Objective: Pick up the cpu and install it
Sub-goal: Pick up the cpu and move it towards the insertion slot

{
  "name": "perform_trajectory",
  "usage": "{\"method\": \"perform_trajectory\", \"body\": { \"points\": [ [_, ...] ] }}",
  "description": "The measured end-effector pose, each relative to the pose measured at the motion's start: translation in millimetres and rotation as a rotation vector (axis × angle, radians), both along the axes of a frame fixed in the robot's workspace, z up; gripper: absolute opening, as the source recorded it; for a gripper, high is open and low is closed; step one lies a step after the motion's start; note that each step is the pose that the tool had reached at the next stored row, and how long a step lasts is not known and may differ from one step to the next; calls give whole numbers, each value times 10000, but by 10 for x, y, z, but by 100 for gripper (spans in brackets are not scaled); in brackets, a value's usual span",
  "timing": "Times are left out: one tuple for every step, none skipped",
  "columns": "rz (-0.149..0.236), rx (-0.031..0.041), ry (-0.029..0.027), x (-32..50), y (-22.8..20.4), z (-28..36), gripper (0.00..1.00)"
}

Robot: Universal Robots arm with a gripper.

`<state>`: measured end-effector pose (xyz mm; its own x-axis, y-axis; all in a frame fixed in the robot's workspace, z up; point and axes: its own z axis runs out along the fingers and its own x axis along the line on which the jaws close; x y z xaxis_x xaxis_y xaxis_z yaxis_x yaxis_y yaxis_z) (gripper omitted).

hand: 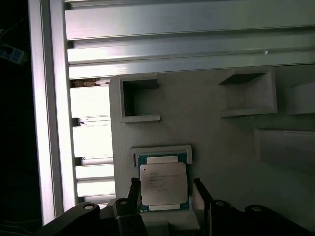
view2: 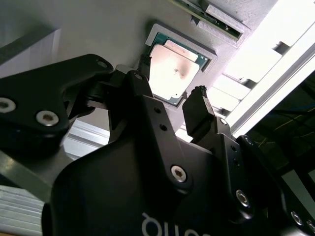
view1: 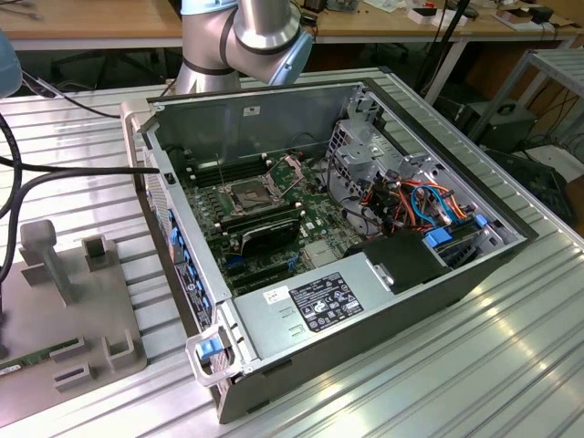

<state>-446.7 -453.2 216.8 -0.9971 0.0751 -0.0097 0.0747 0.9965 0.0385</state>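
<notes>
As cpu (hand: 163,183) sits in fixture (hand: 211,142), gripper (hand: 166,188) straddles it w/o gripping.

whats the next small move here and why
Probably close the gripper on the cpu, if it sits low enough: its jaws stand open, one finger on each side of the chip, which lies in its recess on the grey holder.

A lab: opened computer case (view1: 265,119) on ribbed aluminium table (view1: 456,365), cluttered workbenches (view1: 91,23) behind.
</notes>
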Motion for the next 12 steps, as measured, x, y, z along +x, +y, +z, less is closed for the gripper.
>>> {"method": "perform_trajectory", "body": {
  "points": [
    [0,2,-3,1,0,-17,54],
    [0,1,0,0,0,-38,54],
    [0,-1,1,0,0,-45,54],
    [0,-1,1,0,0,-45,54],
    [0,-1,2,0,0,-45,54],
    [0,0,0,0,0,-49,54],
    [0,0,0,0,0,-53,54],
    [0,0,0,0,0,-53,54],
    [0,0,1,0,0,-53,54],
    [0,1,-2,0,0,-57,54],
    [0,1,-2,0,0,-60,54],
    [0,0,-1,0,0,-63,54]
  ]
}}
